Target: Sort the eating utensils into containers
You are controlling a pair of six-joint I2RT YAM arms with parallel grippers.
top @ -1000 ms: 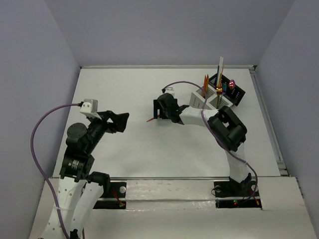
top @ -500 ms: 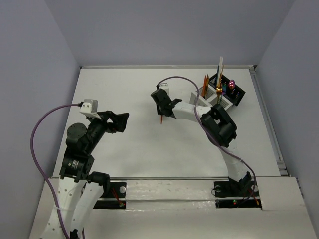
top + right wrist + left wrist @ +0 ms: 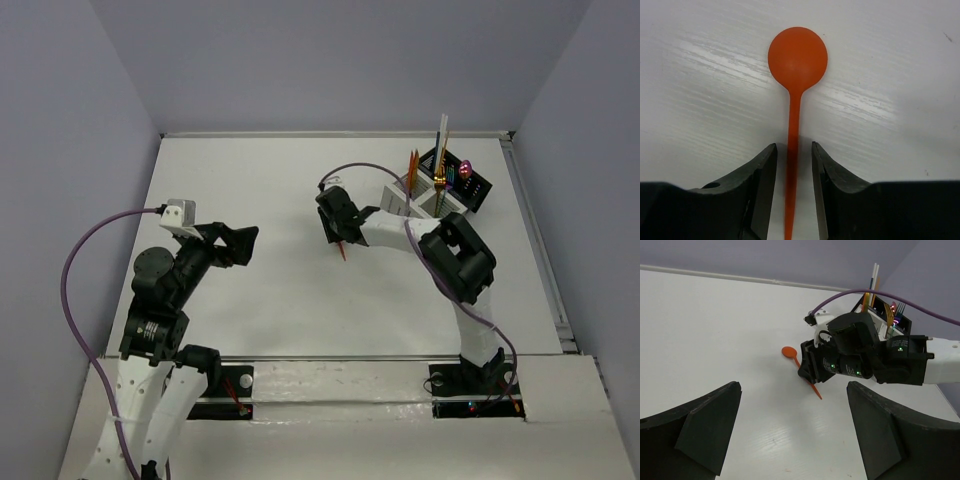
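Note:
An orange-red round-bowled spoon (image 3: 797,52) lies on the white table; its bowl (image 3: 788,351) and its handle tip (image 3: 342,253) stick out either side of my right gripper. My right gripper (image 3: 792,150) is low over the handle, jaws astride it with a narrow gap on each side; it also shows in the top view (image 3: 336,226). The white slatted caddy (image 3: 408,200) and the joined black box (image 3: 470,185) stand at the back right, holding several upright utensils. My left gripper (image 3: 795,440) is wide open and empty, raised at mid-left (image 3: 243,243).
The right arm's purple cable (image 3: 900,300) arcs over the gripper toward the containers (image 3: 882,315). The table's raised back edge (image 3: 330,133) and right edge (image 3: 540,250) bound the surface.
My right gripper has swung back to the right and turned; the spoon's handle tip went from pointing left to pointing down-right. The left arm has not moved.

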